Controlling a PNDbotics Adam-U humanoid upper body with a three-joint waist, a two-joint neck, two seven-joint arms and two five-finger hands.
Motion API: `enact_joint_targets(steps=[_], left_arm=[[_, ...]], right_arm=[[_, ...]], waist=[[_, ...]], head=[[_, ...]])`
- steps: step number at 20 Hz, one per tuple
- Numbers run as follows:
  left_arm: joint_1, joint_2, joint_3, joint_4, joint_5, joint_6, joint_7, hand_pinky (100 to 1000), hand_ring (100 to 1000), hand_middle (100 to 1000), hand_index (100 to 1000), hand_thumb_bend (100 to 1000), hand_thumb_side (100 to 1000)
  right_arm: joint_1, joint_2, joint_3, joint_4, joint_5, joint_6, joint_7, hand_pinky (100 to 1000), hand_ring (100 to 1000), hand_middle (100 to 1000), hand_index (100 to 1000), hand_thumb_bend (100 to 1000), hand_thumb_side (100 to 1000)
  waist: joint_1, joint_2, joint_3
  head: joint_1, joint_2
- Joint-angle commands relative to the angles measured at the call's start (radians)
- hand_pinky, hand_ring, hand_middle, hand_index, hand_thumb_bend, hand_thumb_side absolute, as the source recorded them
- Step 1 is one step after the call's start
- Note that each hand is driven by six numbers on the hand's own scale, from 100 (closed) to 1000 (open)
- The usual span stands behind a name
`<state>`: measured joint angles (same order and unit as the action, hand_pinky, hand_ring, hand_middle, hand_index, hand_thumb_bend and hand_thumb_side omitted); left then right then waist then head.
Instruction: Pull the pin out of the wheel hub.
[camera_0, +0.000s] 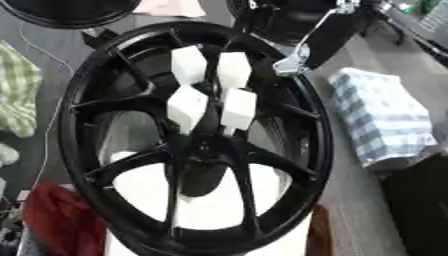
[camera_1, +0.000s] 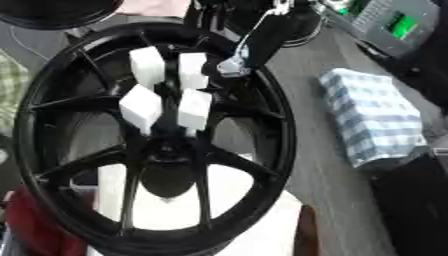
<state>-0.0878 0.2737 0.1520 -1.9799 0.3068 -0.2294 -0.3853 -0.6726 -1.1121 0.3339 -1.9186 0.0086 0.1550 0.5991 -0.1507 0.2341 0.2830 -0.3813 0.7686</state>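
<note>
A black spoked wheel hub (camera_0: 105, 90) stands tilted across the middle of both views. Several white block-shaped pins cluster at its centre: two upper ones (camera_0: 188, 65) (camera_0: 234, 70) and two lower ones (camera_0: 186, 107) (camera_0: 238, 107). My right hand (camera_0: 293, 62) comes in from the upper right as a black limb ending in a silver part. It hangs over the rim just right of the upper right pin, apart from it. How the hand is set does not show. My left hand is in neither view.
A white stand (camera_0: 210, 200) shows under the hub. A blue checked cloth (camera_0: 381, 115) lies right of it and a green checked cloth (camera_0: 17, 95) at the left edge. Something red (camera_0: 57, 220) sits lower left, another black wheel (camera_0: 70, 10) top left, a box with a green display (camera_1: 394, 25) top right.
</note>
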Motion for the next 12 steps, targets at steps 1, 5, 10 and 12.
enact_joint_targets(steps=[1,5,10,12], left_arm=[[-0.012,0.011,0.0,-0.02,-0.008,0.003,-0.001,1000,635,572,827,100,678],[-0.016,0.007,0.0,-0.02,-0.011,0.003,-0.001,1000,635,572,827,100,680],[-0.02,0.002,0.0,-0.02,-0.02,0.006,-0.001,1000,634,572,827,100,682],[-0.021,0.002,0.0,-0.02,-0.022,0.005,-0.001,1000,633,572,827,100,682]], right_arm=[[-0.008,-0.005,-0.005,0.033,0.014,0.012,-0.019,752,803,784,801,317,314],[-0.004,0.008,0.0,0.061,0.02,0.01,-0.031,750,802,782,799,316,313],[-0.002,0.017,0.001,0.078,0.024,0.007,-0.038,748,803,784,798,319,315],[-0.002,0.021,0.001,0.086,0.025,0.007,-0.038,749,805,787,799,321,315]], waist=[[0.006,-0.008,0.004],[0.004,-0.002,0.012],[-0.002,0.004,0.018],[-0.004,0.007,0.021]], head=[[-0.004,-0.005],[-0.012,-0.017],[-0.018,-0.011],[-0.02,-0.006]])
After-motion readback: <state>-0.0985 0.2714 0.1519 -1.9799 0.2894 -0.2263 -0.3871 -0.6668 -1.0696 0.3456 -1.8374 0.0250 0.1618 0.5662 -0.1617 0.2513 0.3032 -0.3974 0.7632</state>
